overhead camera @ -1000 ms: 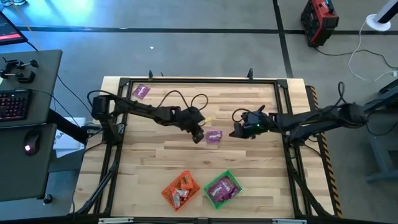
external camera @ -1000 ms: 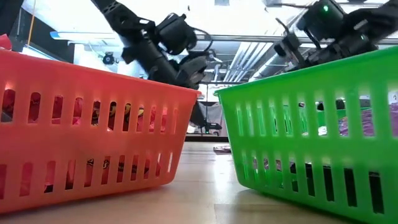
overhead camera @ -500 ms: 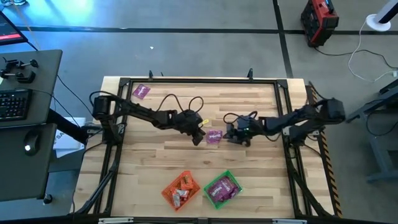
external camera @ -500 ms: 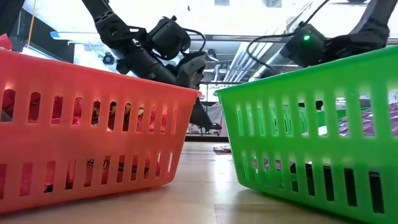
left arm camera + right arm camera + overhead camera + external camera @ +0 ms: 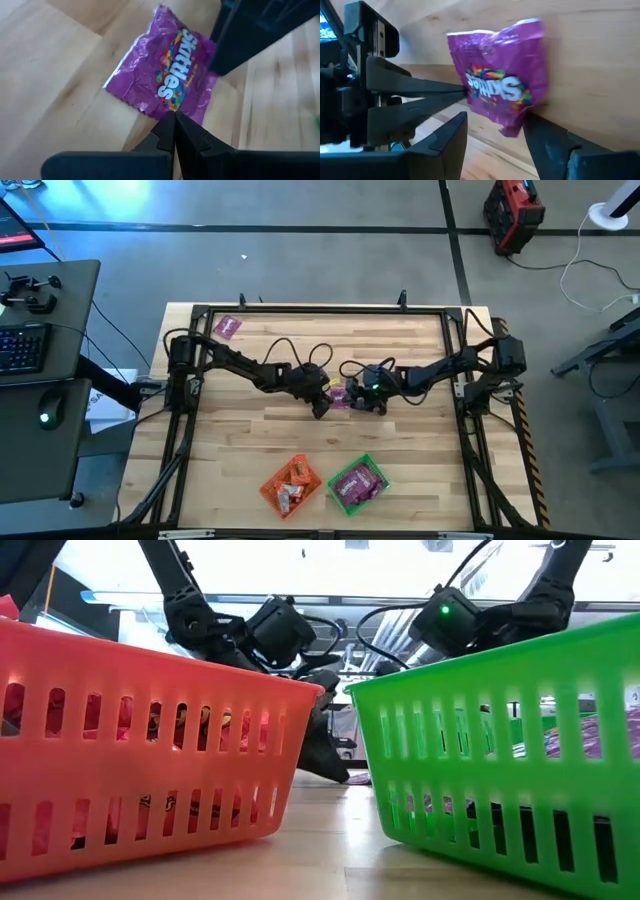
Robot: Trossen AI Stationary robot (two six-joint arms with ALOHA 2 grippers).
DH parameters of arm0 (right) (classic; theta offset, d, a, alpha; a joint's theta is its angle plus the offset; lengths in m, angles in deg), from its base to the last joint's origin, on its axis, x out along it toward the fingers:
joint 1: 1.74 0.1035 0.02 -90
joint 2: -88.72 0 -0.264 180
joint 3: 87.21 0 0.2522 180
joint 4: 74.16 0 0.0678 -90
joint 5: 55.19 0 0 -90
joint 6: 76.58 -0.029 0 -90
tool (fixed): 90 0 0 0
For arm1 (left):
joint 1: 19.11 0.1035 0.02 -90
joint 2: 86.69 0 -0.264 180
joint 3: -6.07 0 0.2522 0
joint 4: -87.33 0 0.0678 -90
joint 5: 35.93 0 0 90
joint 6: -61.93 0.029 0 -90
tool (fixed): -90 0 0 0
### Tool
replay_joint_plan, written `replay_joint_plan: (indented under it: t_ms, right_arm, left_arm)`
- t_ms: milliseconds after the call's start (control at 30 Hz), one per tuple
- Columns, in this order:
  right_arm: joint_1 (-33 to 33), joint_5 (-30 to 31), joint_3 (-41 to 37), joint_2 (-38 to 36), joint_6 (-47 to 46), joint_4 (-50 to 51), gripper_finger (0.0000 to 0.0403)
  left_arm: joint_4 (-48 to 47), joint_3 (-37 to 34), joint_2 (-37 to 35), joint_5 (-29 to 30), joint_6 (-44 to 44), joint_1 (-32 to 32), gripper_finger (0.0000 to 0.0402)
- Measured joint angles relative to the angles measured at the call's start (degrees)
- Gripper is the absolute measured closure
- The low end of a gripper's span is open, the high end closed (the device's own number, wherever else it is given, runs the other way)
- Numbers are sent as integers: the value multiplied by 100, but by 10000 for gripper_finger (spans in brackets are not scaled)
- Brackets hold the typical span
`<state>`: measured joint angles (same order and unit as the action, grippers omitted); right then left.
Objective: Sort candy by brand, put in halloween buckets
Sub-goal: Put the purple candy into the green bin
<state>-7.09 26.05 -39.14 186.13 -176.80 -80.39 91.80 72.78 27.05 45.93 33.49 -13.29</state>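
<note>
the right arm has swung in from the table's right side toward the middle, and the right gripper now sits down at the purple skittles packet; a second ago its fingers were pinched together, now they stand spread, one finger on each side of the packet in the right wrist view, not yet closed on it; the left gripper has stayed clenched the whole time, empty, its closed tips resting at the packet's near edge in the left wrist view, as if pinning or propping it; the packet lies on the wooden table between the two grippers, near the centre, and looks partly lifted at one edge in the right wrist view; the orange bucket and the green bucket sit side by side at the near edge, both already holding candy, purple in the green one; a second purple packet waits alone at the far left corner; the change reads as the reach finishing and the grasp about to begin; the likely next step is closing on the packet and carrying it to the green bucket; the risk is the slick wrapper slipping out against the left tips.
</note>
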Motion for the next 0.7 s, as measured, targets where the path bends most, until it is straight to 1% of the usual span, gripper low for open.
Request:
replay_joint_plan:
  t_ms: [100,167,267,367,400,433,500,600,700]
  right_arm:
    - [1,47,80,69,2,50,224]
    - [4,92,80,69,-2,92,243]
    - [4,101,80,60,15,205,295]
    - [0,146,78,60,135,229,371]
    - [-2,162,78,60,199,200,386]
    - [-4,161,78,59,262,177,392]
    - [-7,140,72,-7,331,180,391]
    - [-4,170,69,-308,575,177,400]
    - [-12,165,69,-764,837,359,401]
  left_arm:
    - [87,7,95,-49,-146,-9,401]
    - [91,13,102,-34,-160,-21,401]
    - [154,7,106,-33,-132,-32,401]
    - [202,7,111,-35,-132,-32,401]
    - [202,7,111,-35,-130,-34,401]
    - [204,7,111,-37,-132,-34,401]
    - [189,6,87,-121,-133,-6,401]
    - [-59,-17,-107,-648,-209,152,401]
    - [-416,-19,-564,-1121,-128,439,401]
